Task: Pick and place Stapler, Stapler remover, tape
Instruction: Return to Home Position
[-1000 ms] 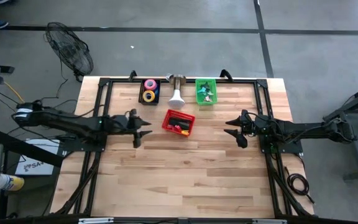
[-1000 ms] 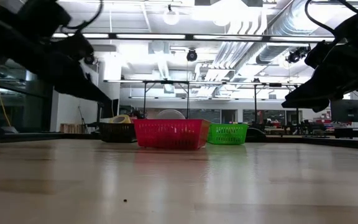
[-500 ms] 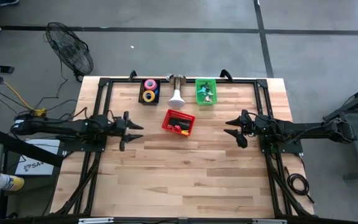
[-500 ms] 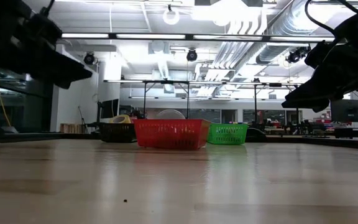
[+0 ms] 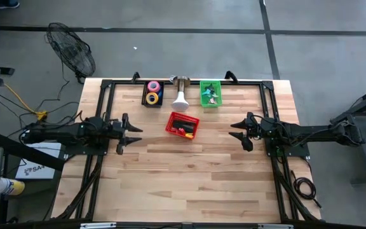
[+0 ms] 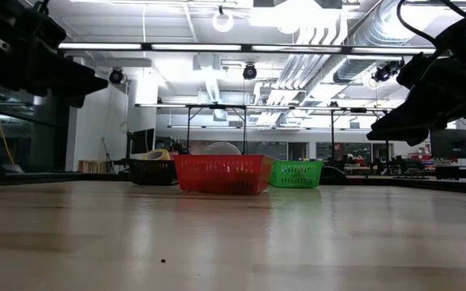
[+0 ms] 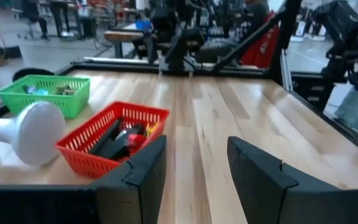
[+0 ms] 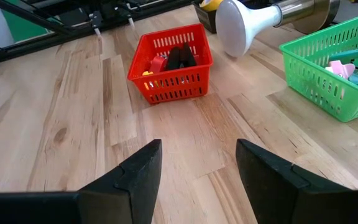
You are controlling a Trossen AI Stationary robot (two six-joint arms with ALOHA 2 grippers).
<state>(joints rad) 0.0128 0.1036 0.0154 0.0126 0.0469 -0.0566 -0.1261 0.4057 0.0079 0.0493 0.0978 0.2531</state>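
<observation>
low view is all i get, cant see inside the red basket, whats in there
Observer: Red basket holds staplers, dark and red ones.
Operator: and the black one by it
Observer: Black basket holds tape rolls: pink, yellow, blue.
Operator: arms holding anything
Observer: No. Left arm and right arm hang at opposite table sides, jaws open, empty.
</observation>
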